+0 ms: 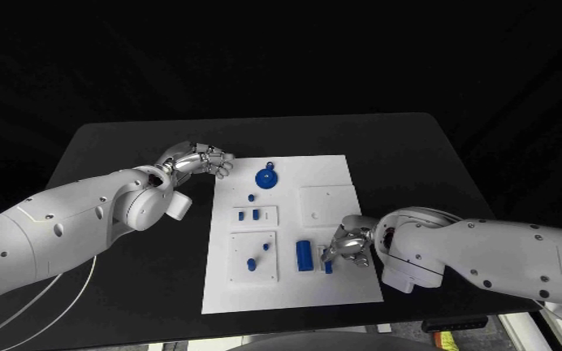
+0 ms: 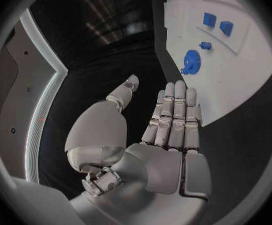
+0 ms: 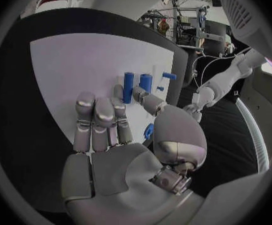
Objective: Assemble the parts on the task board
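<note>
Black desk [image 1: 129,144] carries the white task board [image 1: 293,294] at its middle, with the blue parts spread over it.

At the left, the left hand [image 1: 199,158] hovers over the bare desk just beside the board's far left corner; its wrist view shows the fingers [image 2: 175,116] straight and side by side, the thumb apart, nothing held.

Moving right onto the board, a blue gear [image 1: 267,178] lies at the far end, close to that hand. Nearer, a small blue peg [image 1: 251,198] stands by two blue blocks [image 1: 248,215] on a raised panel. A second raised panel nearer still bears two small blue pieces [image 1: 259,255]. A blue cylinder [image 1: 304,254] lies just right of that panel.

Right of it, the right hand [image 1: 348,243] sits low over the board beside a small blue part [image 1: 329,268]. In its wrist view the fingers [image 3: 101,117] reach out flat and the thumb reaches to a blue piece [image 3: 148,131] between its tip and the index finger; whether it is pinched I cannot tell.
</note>
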Robot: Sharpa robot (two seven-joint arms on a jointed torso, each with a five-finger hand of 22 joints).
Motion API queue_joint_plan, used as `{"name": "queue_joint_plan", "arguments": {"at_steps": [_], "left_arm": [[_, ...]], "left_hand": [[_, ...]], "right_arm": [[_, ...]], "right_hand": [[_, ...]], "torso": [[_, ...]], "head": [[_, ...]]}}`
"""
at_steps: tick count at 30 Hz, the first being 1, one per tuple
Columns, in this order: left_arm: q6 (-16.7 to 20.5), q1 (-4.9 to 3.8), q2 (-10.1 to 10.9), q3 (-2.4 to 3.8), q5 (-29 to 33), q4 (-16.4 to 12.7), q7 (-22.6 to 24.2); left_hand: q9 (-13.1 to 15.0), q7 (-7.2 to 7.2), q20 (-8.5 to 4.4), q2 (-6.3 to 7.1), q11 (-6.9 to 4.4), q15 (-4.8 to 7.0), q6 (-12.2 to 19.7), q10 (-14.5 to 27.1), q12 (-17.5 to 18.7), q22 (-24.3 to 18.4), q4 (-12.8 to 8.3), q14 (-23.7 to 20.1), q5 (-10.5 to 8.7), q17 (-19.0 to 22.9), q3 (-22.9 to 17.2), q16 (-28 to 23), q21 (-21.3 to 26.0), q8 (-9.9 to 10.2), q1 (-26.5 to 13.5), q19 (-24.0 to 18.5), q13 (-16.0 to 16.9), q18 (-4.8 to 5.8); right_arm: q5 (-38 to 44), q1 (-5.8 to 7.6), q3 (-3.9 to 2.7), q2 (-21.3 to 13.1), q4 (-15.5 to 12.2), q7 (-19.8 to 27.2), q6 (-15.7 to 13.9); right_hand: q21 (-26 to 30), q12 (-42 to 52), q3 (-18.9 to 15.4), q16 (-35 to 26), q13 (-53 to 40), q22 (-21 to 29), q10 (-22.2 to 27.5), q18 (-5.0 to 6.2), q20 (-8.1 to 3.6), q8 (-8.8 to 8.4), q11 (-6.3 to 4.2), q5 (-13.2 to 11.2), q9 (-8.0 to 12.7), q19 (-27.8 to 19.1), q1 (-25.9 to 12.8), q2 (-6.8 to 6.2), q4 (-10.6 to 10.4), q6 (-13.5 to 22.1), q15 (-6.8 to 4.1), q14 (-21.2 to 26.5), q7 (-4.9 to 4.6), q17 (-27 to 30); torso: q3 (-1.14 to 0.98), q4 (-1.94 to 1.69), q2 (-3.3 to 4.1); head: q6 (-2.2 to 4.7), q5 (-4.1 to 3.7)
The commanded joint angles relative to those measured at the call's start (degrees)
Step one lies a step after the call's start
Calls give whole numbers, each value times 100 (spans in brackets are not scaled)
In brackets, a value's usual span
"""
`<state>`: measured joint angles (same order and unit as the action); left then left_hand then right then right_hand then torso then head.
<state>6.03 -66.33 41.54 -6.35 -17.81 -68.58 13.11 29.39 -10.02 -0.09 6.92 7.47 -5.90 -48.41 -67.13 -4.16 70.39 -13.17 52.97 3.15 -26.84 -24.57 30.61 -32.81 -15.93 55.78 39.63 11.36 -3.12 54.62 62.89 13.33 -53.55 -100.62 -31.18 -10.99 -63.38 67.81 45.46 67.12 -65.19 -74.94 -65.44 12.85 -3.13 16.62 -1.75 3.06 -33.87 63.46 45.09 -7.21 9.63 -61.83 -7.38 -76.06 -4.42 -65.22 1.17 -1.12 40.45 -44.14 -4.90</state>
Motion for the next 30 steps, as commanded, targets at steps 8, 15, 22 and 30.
{"name": "queue_joint_plan", "arguments": {"at_steps": [8,15,22,30], "left_arm": [[-90,-1,-3,2,-12,-13,27],[-88,-1,2,2,-12,-13,23],[-95,-1,-1,2,-12,-14,23],[-94,-1,0,1,-13,-14,21]], "left_hand": [[-6,16,41,-44,-14,-13,35,30,5,7,13,22,-15,-12,32,-24,21,-31,20,3,-8,-61],[-6,16,40,-44,-14,-13,36,30,5,9,13,22,-15,-15,32,-26,23,-31,21,3,-8,-61],[-7,16,40,-45,-14,-13,36,30,5,10,14,23,-15,-18,31,-28,24,-32,21,4,-9,-61],[-7,16,40,-45,-14,-13,37,30,5,11,14,23,-15,-20,31,-30,25,-33,22,4,-9,-61]], "right_arm": [[167,-2,-1,79,22,19,26],[228,-2,-1,100,40,17,-1],[387,-2,-1,104,56,15,-4],[394,-2,-1,98,55,26,-4]], "right_hand": [[-2,10,1,-23,-9,-99,-34,215,-20,-2,-18,-25,-9,10,-35,-49,-45,-31,-44,14,7,-5],[-3,2,4,-24,-8,-98,-28,215,-27,-3,-19,-25,-12,12,-25,-82,-46,-28,-47,15,7,-6],[-10,-18,-104,-25,-11,-97,-14,215,-32,-6,-13,-26,-20,23,-116,-293,-118,-14,-44,14,1,-6],[-13,-51,-397,-27,-2,-93,22,215,-36,-10,-10,-25,-33,27,-288,-538,-198,12,-44,18,-3,-8]], "torso": [[2,1,1],[-1,-2,1],[1,1,-1],[-1,3,2]], "head": [[-3,8],[-8,15],[-8,20],[-8,24]]}}
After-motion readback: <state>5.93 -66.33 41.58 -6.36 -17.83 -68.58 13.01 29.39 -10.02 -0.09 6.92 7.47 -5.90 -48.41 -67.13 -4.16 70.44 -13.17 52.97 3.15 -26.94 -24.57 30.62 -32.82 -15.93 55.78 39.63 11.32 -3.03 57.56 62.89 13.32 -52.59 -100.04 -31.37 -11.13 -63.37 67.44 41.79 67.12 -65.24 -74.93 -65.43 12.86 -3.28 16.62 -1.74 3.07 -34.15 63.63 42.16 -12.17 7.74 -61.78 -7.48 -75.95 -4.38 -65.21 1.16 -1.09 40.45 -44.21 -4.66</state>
